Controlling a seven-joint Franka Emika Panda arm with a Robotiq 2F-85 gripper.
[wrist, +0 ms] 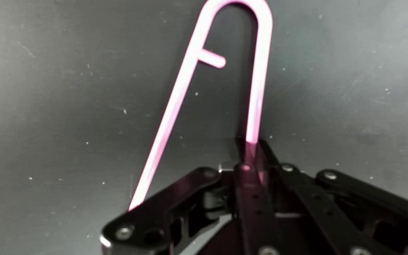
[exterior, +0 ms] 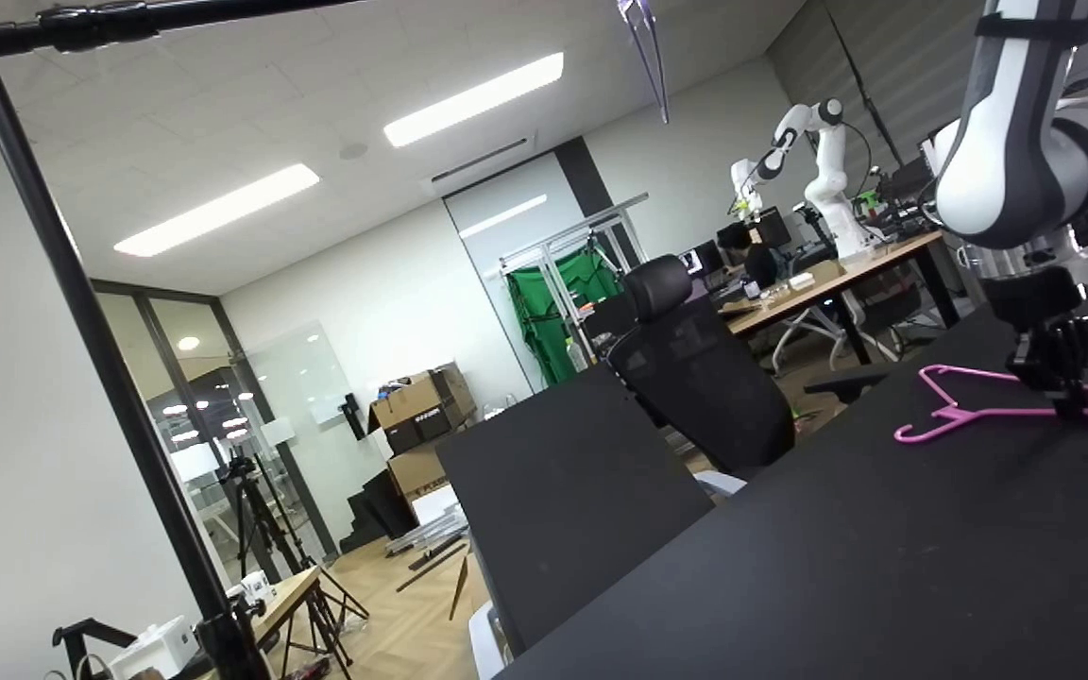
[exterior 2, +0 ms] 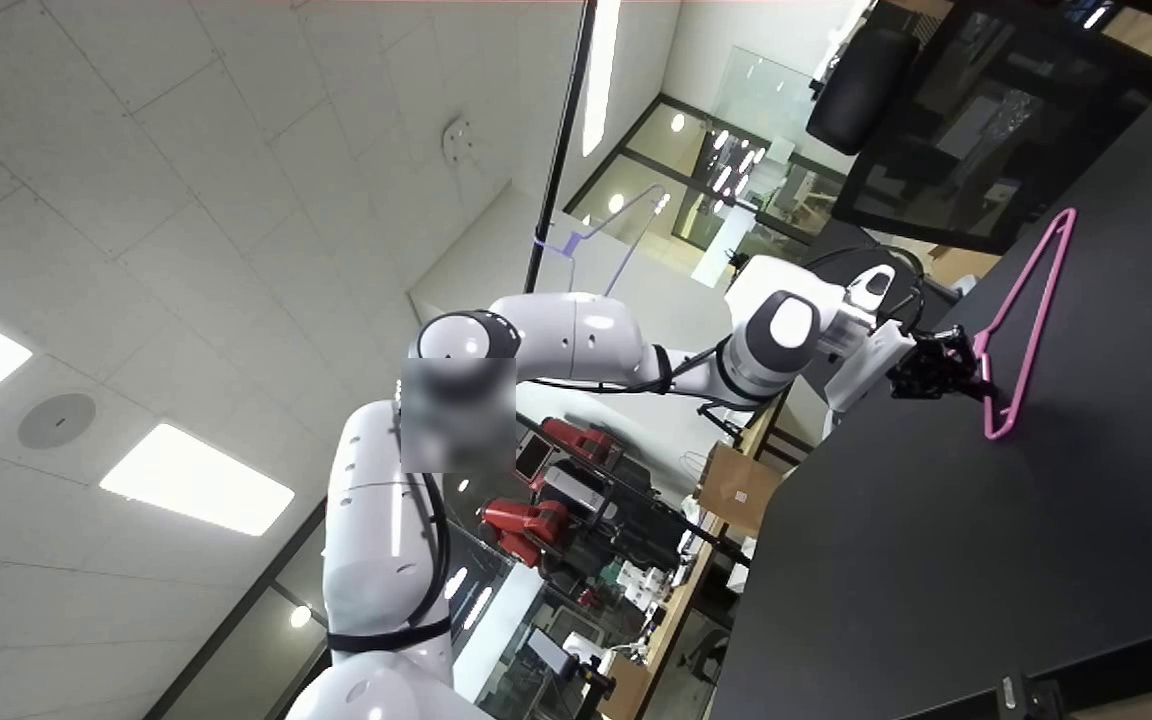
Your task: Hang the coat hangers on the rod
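The pink-magenta coat hanger (exterior: 1007, 413) lies on or just above the black table; it also shows in an exterior view (exterior 2: 1040, 318) and in the wrist view (wrist: 181, 81). My gripper (exterior: 1068, 408) points down at it, also seen in an exterior view (exterior 2: 984, 392). In the wrist view the fingertips (wrist: 251, 143) are closed around one bar of the hanger. The gripped part is hidden between the fingers. The purple hanger (exterior 2: 572, 243) hangs at the black rod (exterior 2: 564, 130). Part of the purple hanger (exterior: 637, 11) and the rod (exterior: 204, 11) show in an exterior view.
The black table (exterior: 790, 567) spreads under the hanger and gripper. A black upright pole (exterior: 81, 283) carries the rod. A black office chair (exterior: 705, 378) stands beyond the table edge. A wooden desk with another robot arm (exterior: 832, 179) stands farther back.
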